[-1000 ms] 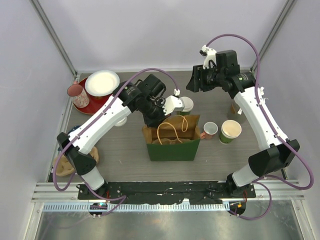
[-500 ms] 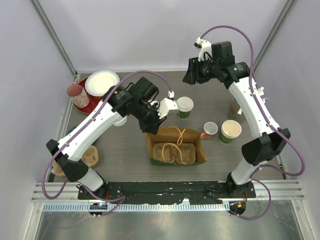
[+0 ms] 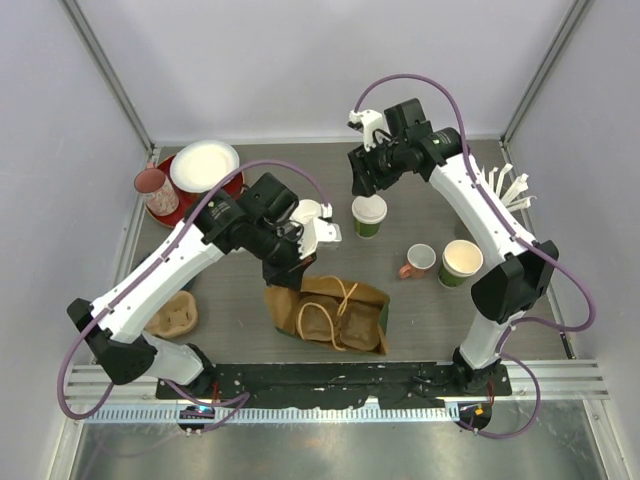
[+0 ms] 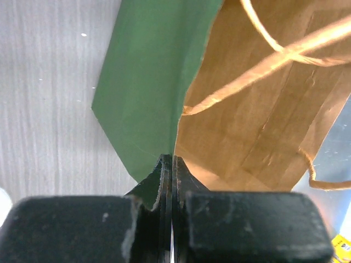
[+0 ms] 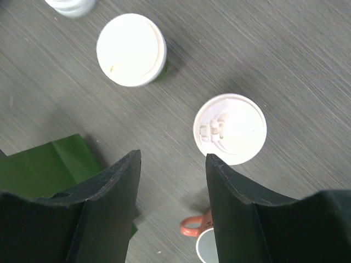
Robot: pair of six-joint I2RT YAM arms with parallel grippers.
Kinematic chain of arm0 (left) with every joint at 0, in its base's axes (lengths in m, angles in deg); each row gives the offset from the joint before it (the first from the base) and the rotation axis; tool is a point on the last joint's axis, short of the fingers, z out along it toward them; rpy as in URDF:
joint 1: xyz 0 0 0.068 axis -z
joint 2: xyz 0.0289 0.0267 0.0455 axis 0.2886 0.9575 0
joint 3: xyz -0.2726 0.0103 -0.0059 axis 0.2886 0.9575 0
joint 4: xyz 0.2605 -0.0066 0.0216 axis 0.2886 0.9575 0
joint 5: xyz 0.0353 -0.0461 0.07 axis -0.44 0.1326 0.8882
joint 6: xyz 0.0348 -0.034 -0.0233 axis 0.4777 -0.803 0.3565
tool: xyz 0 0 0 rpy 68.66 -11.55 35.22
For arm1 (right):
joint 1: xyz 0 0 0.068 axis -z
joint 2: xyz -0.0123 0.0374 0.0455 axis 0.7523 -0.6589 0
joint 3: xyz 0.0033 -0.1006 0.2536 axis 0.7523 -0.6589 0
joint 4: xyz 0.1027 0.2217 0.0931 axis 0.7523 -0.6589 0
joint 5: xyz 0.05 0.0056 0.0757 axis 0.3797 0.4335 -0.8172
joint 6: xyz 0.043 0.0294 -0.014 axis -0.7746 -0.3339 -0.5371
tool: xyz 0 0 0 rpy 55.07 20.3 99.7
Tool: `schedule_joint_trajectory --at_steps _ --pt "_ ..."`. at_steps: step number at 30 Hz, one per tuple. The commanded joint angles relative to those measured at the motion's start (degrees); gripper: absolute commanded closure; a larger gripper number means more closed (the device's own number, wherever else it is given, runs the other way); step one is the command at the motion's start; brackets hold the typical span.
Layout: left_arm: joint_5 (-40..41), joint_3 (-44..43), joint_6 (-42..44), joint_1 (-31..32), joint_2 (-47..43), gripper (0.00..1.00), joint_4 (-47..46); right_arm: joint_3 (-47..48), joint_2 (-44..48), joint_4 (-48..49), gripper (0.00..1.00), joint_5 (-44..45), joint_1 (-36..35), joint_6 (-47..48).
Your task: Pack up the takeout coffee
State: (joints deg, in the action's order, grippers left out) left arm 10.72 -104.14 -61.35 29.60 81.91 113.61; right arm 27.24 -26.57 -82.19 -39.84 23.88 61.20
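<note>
Moved: bag (image 3: 335, 315) is now lying tipped toward the near edge instead of standing upright; the left arm is drawn back toward its base, and the right arm is swung in from the far right.
Top view, left tool (image 3: 283, 275): is clamping the bag's rim, closed tight on the paper.
Top view, right tool (image 3: 363, 185): is hovering above the lidded cup (image 3: 369, 212) by the mug.
Top view, tabletop (image 3: 450, 320): is carrying that cup upright behind the bag, with the mug (image 3: 418, 260) and the lidless cup (image 3: 461, 262) standing to its right.
Left wrist view, fingers (image 4: 163, 181): are pressing together on the bag's edge, where the green outside is meeting the brown inside; twine handles (image 4: 285, 55) are crossing the brown paper.
Right wrist view, fingers (image 5: 109, 208): are standing about halfway apart, holding nothing.
Right wrist view, cups: the lidded cup by the mug (image 5: 230, 129) is sitting just beyond the right finger; the other lidded cup (image 5: 131, 49) is standing apart from it, farther off.
</note>
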Motion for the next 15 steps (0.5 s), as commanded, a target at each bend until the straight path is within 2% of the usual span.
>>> schedule_joint_trajectory --at_steps 1,7,15 --pt "-4.91 2.26 0.26 -1.45 -1.98 1.0 17.95 0.37 -0.85 -2.59 0.44 2.66 -0.05 5.82" --pt "-2.19 2.17 3.34 -4.44 -0.57 1.0 17.87 -1.92 -3.22 -1.89 0.44 5.64 -1.72 9.24" --pt "-0.16 -0.2 -2.63 -4.8 -1.98 1.0 17.95 -3.58 -6.56 1.27 0.42 8.72 -4.1 13.64"
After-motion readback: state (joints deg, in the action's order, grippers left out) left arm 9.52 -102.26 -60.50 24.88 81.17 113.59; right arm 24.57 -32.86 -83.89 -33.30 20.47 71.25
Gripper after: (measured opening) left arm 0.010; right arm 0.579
